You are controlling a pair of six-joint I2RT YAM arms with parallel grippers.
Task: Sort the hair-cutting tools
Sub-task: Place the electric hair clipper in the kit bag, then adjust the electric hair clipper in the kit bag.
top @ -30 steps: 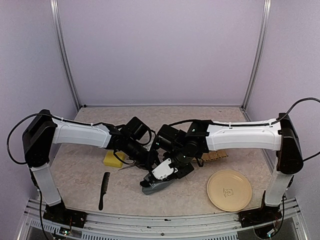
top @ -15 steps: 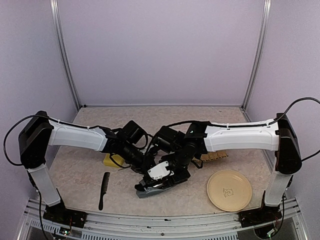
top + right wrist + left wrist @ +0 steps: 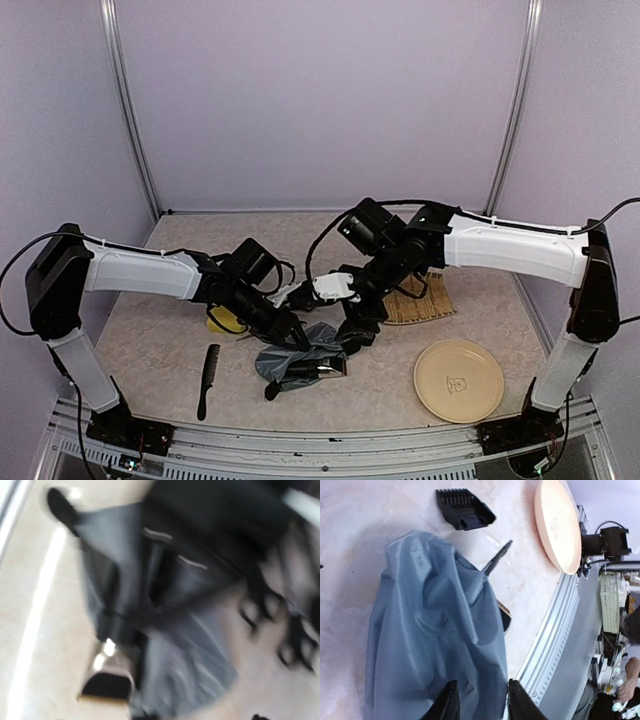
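— How far along am I?

— Partway, I'd judge. The clipper (image 3: 322, 371) is lying in the pouch (image 3: 290, 358), with its silver end poking out of the mouth. The comb (image 3: 207, 381) is lying on the table (image 3: 150, 350), well to the left of the pouch. The guard (image 3: 465, 509) is sitting on the table just beyond the pouch. Both pairs of scissors are lying on the table beside the pouch.

— And my grippers?

— Your left gripper (image 3: 480, 707) is straddling the pouch's cloth with its fingers narrowly apart, looking loose rather than pinching. Your right gripper (image 3: 350, 320) is hanging just above the pouch. Its own view is smeared, but it is standing wide open.

— What's left?

— The comb, the guard and both pairs of scissors, at least.
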